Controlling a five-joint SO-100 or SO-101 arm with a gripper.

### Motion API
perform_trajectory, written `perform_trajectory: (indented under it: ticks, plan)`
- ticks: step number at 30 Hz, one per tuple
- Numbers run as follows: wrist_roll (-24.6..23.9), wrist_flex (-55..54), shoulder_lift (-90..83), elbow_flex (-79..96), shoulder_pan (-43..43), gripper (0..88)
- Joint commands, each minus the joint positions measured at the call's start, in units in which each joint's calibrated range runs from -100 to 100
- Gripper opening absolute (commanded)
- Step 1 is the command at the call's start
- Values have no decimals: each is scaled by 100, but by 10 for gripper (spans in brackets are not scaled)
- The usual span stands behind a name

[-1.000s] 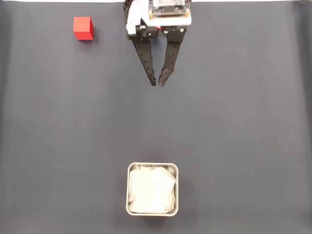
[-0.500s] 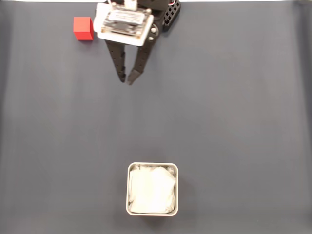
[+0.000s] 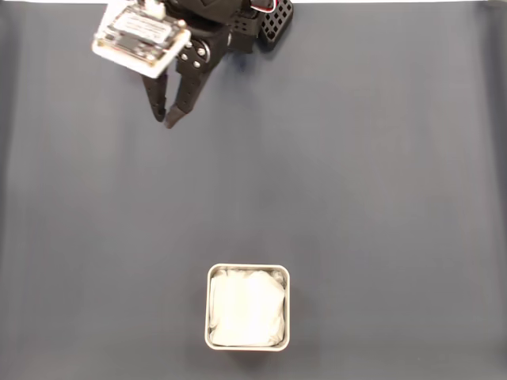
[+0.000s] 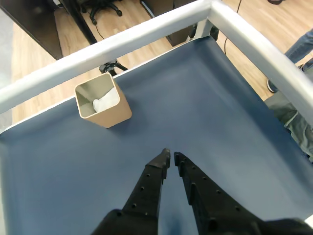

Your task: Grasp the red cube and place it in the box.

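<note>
A: What does the desk (image 3: 372,182) look like?
B: A wide dark grey-blue mat covers it, plain and matte. In the wrist view a pale grey rail (image 4: 146,36) frames its far edges, and beyond that lies a wooden floor (image 4: 41,46) with the wheeled base of an office chair (image 4: 100,6).

A: And the box (image 3: 248,269)?
B: In the fixed view it is a small square container with rounded corners, a pale metallic rim and crumpled white lining inside. It sits low in the middle of the picture. In the wrist view (image 4: 110,110) its outer walls look tan and it stands upright near the rail.

A: Where is the gripper (image 3: 166,120) relative to the box?
B: Well apart from it, up and to the left in the fixed view, its black fingers pointing down toward the mat. A white board rides on the arm above it.

A: Spread or closed?
B: Nearly pressed together, tips almost touching in the wrist view (image 4: 171,157), pinching nothing.

A: The red cube?
B: I can't make it out here; the arm covers that corner
</note>
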Motion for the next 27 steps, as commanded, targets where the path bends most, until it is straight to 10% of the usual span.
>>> perform_trajectory:
  ticks: [1, 27]
  plan:
    - [-34, 76, 23, -236, 259, 0]
    - [-117, 265, -584, 576, 1602, 0]
